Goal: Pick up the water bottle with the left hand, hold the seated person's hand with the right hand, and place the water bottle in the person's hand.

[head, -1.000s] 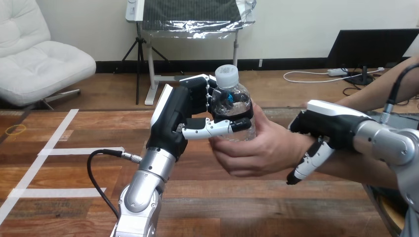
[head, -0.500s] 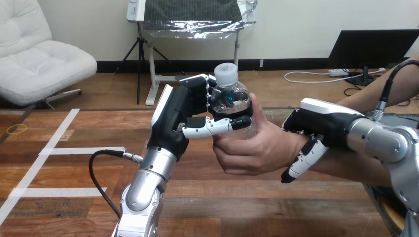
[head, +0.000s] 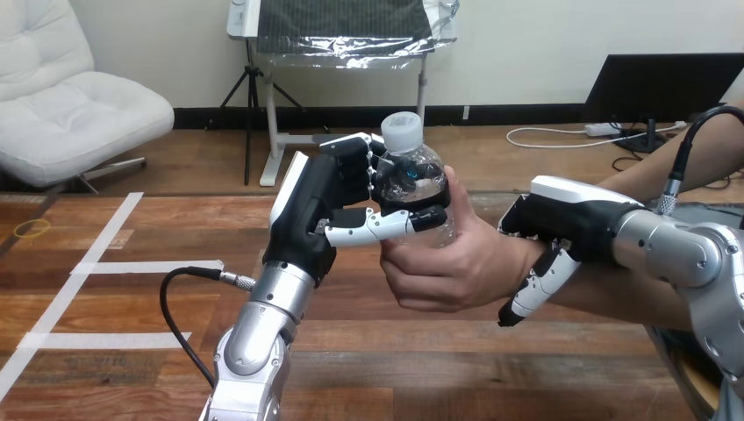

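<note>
While in left robot hand [head: 320, 209] and person's hand [head: 458, 263], both tight: one water bottle [head: 409, 167].

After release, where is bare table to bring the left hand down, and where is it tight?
Free: the table at left, around the white tape lines beyond the black cable, and the near strip below the person's hand. Crowded: the centre, where left hand, water bottle and right hand cluster.
</note>
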